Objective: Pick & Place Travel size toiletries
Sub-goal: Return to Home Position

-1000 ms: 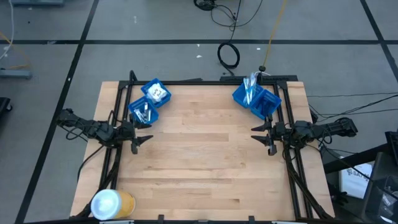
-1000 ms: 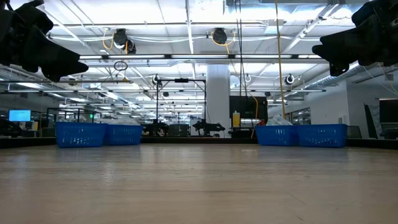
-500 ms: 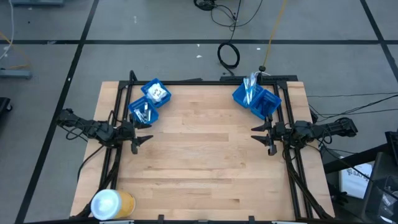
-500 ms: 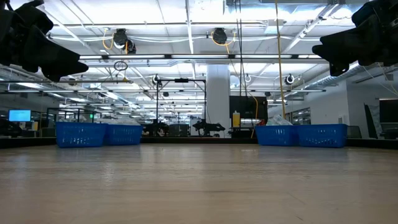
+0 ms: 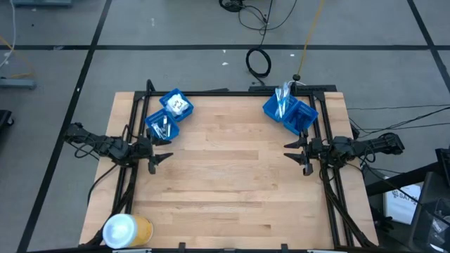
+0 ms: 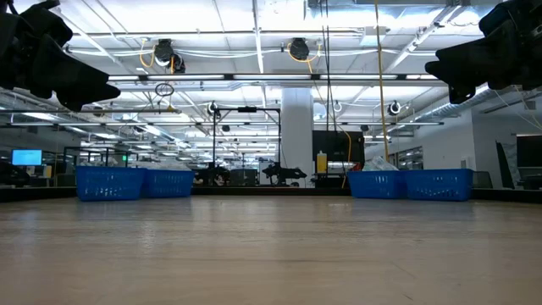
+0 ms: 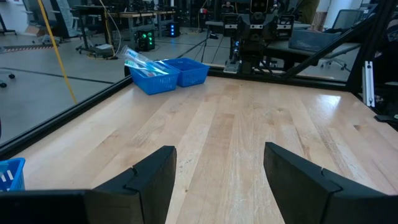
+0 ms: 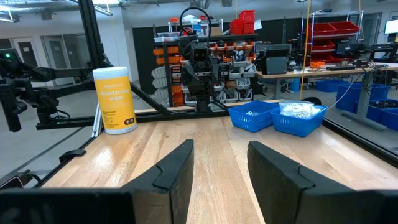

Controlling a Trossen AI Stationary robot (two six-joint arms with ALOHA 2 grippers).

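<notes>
Logging both arms drawn back to opposite edges of the counter (image 5: 232,183); placing left claw (image 5: 160,159) at the left edge, fingers spread wide, nothing between them; placing right claw (image 5: 295,151) at the right edge, only partly open and empty, facing inward.

Finding no loose toiletries on the open wood; locating them all in bins at the far corners: white packets (image 5: 179,105) in the farther of the left blue bins (image 5: 169,116), small silver pieces (image 5: 164,128) in the nearer one, too small to name surely; toothbrushes (image 7: 140,59) bundled in the farther of the right blue bins (image 5: 290,112), ends poking up past the rim; cannot tell what fills the nearer right bin.

Marking a yellow-and-white wipes canister (image 5: 126,230) upright at the near left corner, well apart from the bins.

Judging the sorting done and only the parking of the arms in hand.

Flagging risks: right bins near the right claw, left bins near the left claw, so any sideways swing on restart could clip a rim and shove a bin; toothbrushes riding high could tip out if jolted; bins angled near the far edge could slide off under a push.
</notes>
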